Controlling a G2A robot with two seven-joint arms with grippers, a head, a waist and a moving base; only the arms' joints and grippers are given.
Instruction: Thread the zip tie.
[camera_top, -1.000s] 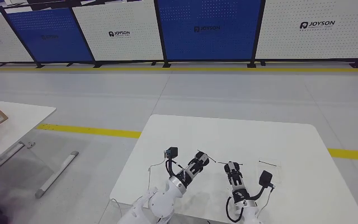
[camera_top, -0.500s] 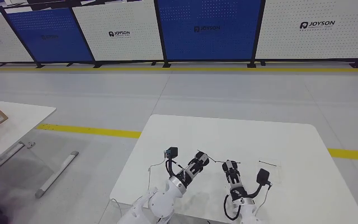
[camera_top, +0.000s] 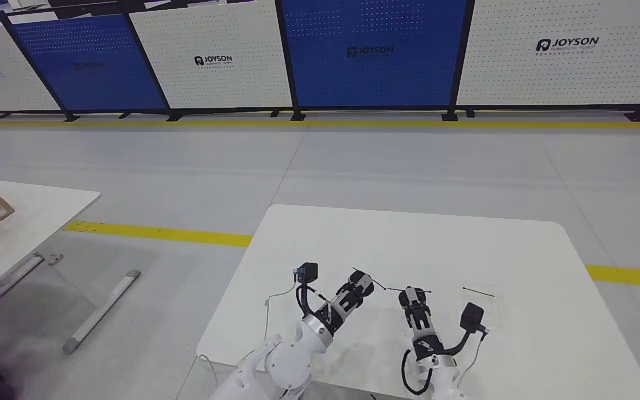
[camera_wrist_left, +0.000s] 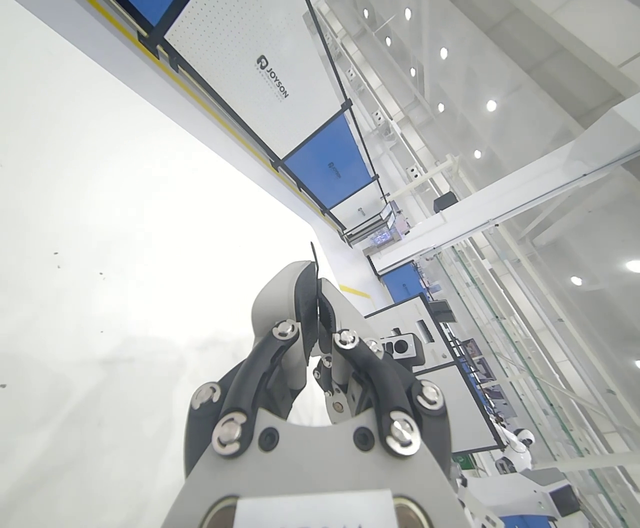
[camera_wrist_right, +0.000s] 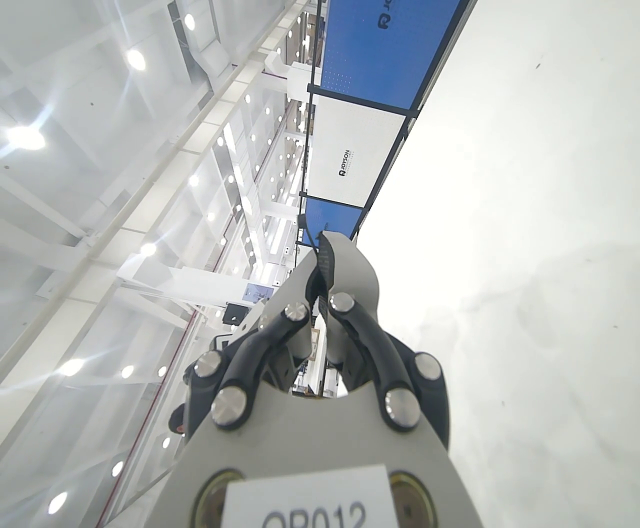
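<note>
Both grippers sat close together over the near part of the white table (camera_top: 500, 240). Left gripper (camera_wrist_left: 316, 287) was clamped shut on a thin black zip tie (camera_wrist_left: 314, 255), whose end poked just past the fingertips. Right gripper (camera_wrist_right: 322, 270) was likewise closed, on a ridged black strip (camera_wrist_right: 325, 250). From above, the two pieces ran toward each other between the grippers; whether they joined could not be told. Second tie (camera_top: 478, 292) lay flat on the table near the right gripper.
</note>
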